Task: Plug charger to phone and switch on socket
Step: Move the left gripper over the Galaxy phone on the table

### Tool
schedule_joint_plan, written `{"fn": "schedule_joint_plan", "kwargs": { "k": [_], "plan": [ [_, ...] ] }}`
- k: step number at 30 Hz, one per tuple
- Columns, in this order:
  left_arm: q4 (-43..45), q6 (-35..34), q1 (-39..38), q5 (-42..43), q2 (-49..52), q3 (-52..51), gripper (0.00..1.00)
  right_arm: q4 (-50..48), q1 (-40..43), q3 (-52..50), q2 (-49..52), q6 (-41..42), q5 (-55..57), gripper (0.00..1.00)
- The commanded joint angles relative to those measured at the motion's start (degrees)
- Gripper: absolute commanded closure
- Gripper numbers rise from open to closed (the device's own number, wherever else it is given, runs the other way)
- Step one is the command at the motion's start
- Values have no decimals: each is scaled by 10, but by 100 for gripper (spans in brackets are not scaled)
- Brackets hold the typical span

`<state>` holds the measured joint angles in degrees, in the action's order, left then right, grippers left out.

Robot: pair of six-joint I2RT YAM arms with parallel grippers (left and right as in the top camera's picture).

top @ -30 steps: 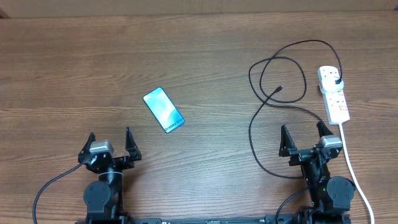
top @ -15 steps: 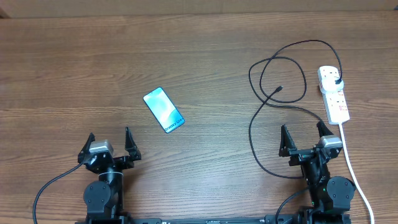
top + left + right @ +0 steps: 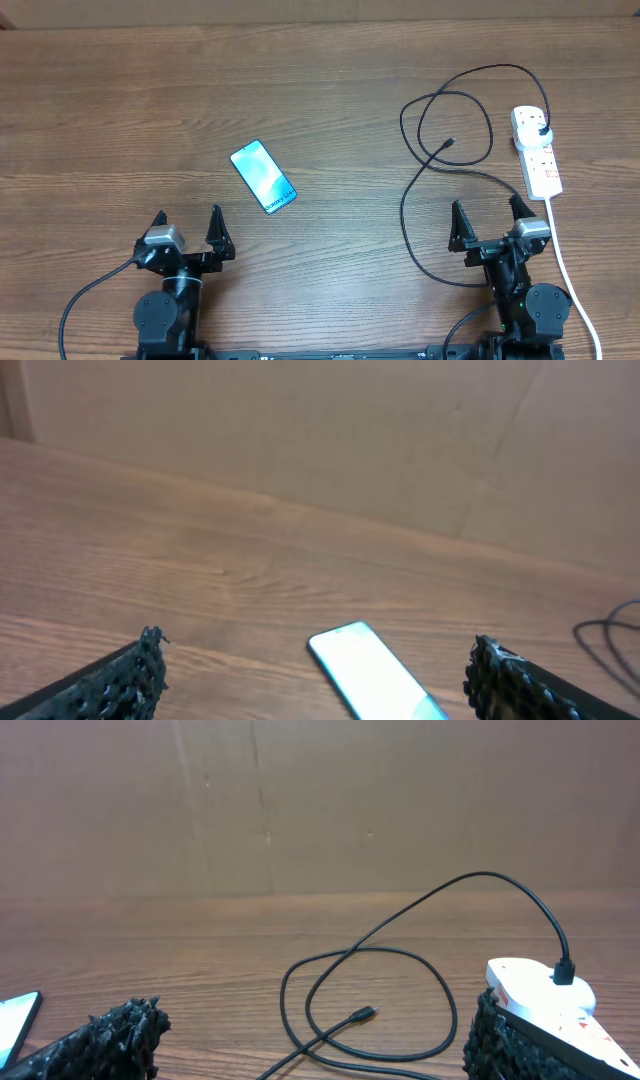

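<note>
Jaws spread empty on both arms; pinch the thin black charger cable [image 3: 437, 155] just behind its connector tip [image 3: 451, 142].

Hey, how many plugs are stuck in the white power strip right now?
1. The charger's white plug sits in an outlet near the far end of the power strip. The other outlets look empty from overhead.

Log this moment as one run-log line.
left end effector: open, empty | right end effector: open, empty | phone: screen lit, unplugged | charger: tip free, plug in socket
</note>
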<state>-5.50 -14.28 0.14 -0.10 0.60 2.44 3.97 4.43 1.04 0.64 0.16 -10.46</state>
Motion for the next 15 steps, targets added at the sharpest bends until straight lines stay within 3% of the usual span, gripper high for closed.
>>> {"fn": "schedule_joint_plan", "kwargs": {
  "k": [1,9,15],
  "plan": [
    [-15,-14,2,14,0,66,0,-3,0,-6,-2,-3,4,0],
    [-43,-10,2,12,75,173,0,-3,0,-6,-2,-3,4,0],
    [-58,-10,2,49,199,261,0,-3,0,-6,-2,-3,4,0]
  ]
}}
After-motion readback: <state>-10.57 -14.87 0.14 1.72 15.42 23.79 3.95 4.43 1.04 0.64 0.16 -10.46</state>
